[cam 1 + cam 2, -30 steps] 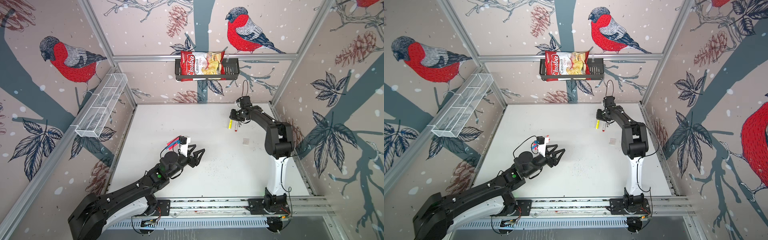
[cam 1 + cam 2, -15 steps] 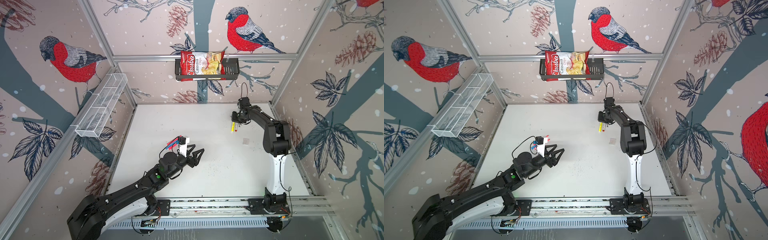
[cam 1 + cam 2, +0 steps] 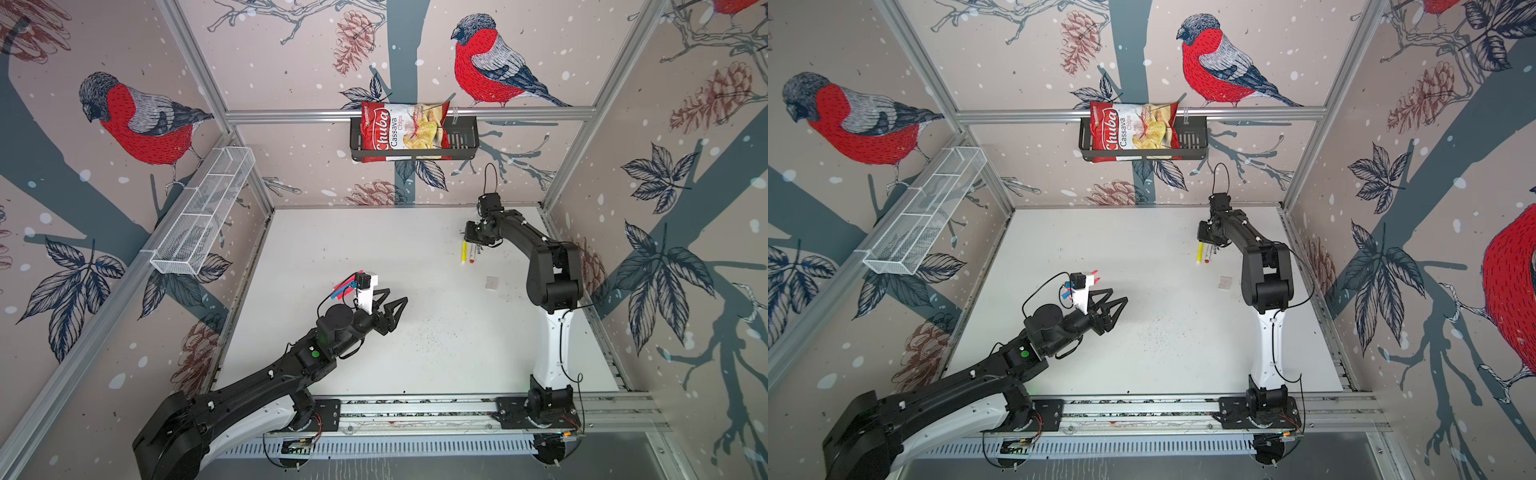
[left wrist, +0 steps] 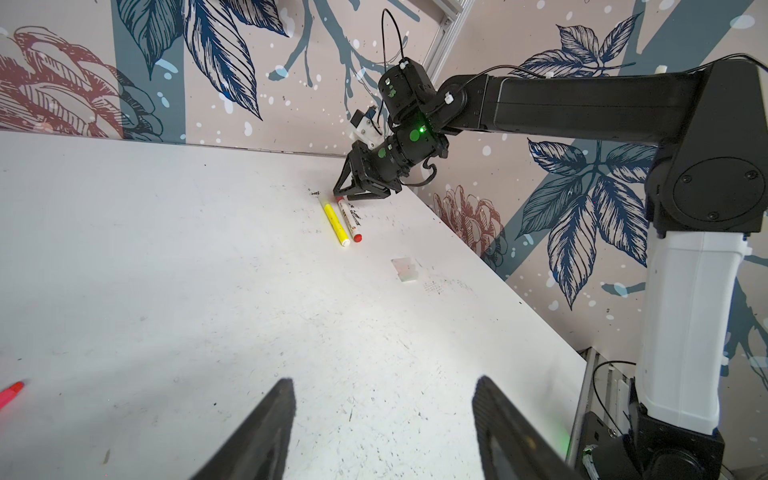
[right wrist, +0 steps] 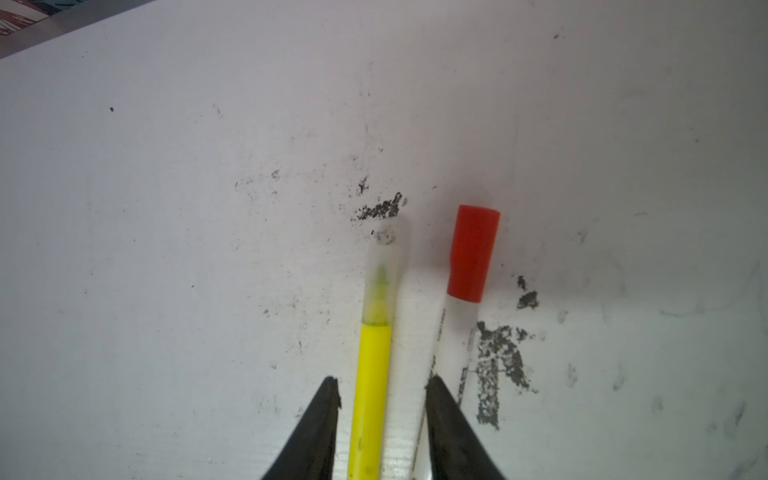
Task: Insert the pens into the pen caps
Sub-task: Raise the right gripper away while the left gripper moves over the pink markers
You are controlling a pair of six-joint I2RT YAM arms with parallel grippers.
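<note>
The yellow pen (image 5: 370,374) lies flat on the table (image 3: 374,249), upper right of the white surface in both top views and lower centre of the right wrist view. Its translucent cap (image 5: 382,282) is on, with the tip showing through. Just beside it and nearly parallel is the white-barrelled marker (image 5: 453,332), with its red cap (image 5: 473,253) on.

My right jaws are parted and straddle the yellow barrel with a gap on each side; nothing is gripped. One fingertip (image 5: 434,388) overlaps the marker's barrel edge. I cannot tell whether it touches.

Judgement: this pair looks capped, so the step is to come away clean. I should rise straight off the table before any sideways travel and not narrow the jaws on the way. Round barrels roll at a nudge, and dragging the marker would knock its neighbour.

My left jaws are wide apart and empty, over the table left of centre in both top views.

The remaining pens (image 3: 344,286), pink, red and blue, show behind my left wrist camera, partly hidden. I cannot tell whether they are capped. A small pale piece (image 4: 404,268) lies apart from the pair; it may be a loose cap, but I am not certain.
</note>
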